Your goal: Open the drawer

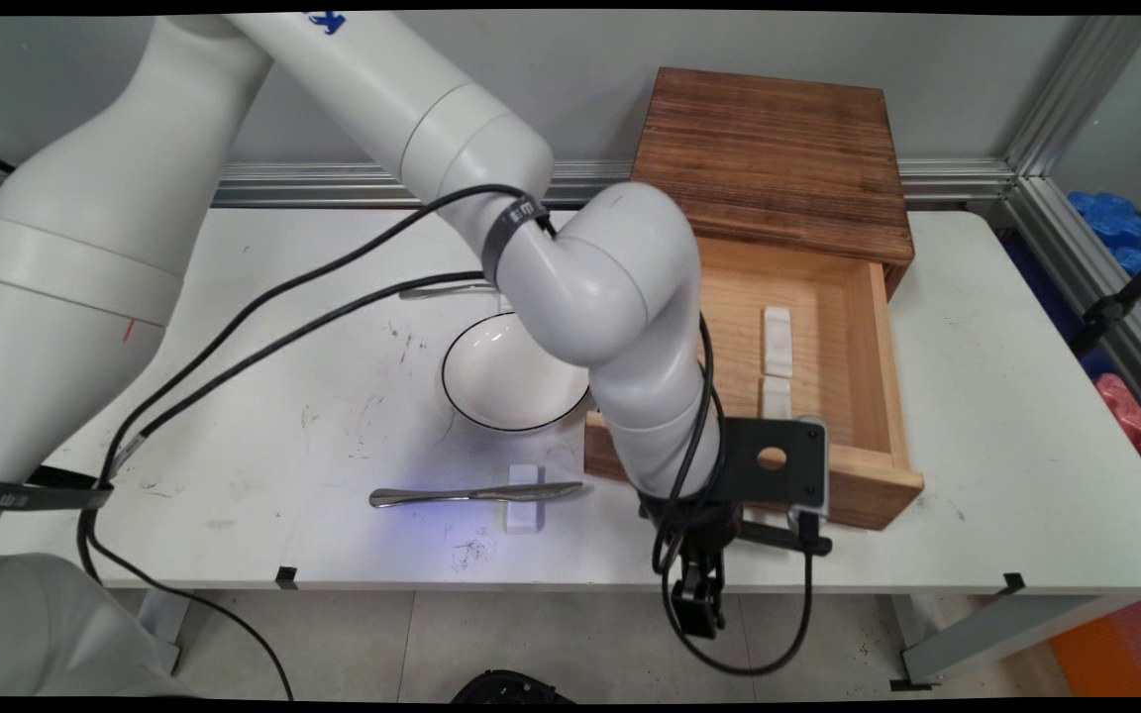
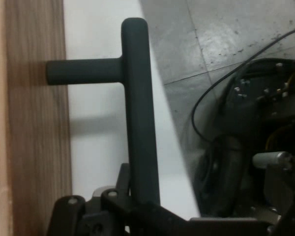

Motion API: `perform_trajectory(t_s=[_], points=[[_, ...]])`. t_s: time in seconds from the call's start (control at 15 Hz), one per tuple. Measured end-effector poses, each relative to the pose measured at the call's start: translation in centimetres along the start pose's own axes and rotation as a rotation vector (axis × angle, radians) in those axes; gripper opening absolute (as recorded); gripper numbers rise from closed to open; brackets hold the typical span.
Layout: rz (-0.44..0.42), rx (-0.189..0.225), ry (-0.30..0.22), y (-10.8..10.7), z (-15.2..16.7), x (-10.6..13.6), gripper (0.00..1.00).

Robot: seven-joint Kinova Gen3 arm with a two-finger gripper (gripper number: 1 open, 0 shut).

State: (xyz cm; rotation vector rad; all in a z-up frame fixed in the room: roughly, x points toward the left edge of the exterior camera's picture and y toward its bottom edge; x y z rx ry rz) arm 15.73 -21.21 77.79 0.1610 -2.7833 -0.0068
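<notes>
White table (image 1: 977, 416) against grey wall, wooden drawer (image 1: 828, 327) pulled open toward near edge. Gripper (image 1: 699, 594) down at drawer front, jaws closed on black handle (image 2: 137, 113) (bar runs straight between them). Bowl (image 1: 506, 381), knife (image 1: 471, 493) sit left, untouched.

One bowl (image 1: 509, 381), two knives (image 1: 471, 493) (image 1: 444, 291), three white rests (image 1: 523, 498) (image 1: 777, 341) (image 1: 777, 396), one wooden drawer box (image 1: 778, 178), one black handle (image 2: 137, 108).

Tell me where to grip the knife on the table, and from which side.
Grip the knife at its handle, the left part lying clear on the table. Come straight down from above: it lies flat, crosswise, its blade end propped on a small white rest, with the drawer close on its right.
</notes>
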Motion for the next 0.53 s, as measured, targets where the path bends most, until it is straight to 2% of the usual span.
perform_trajectory(t_s=[0.53], points=[[0.014, -0.018, 0.007, 2.8, -0.1, 0.2, 1.0]])
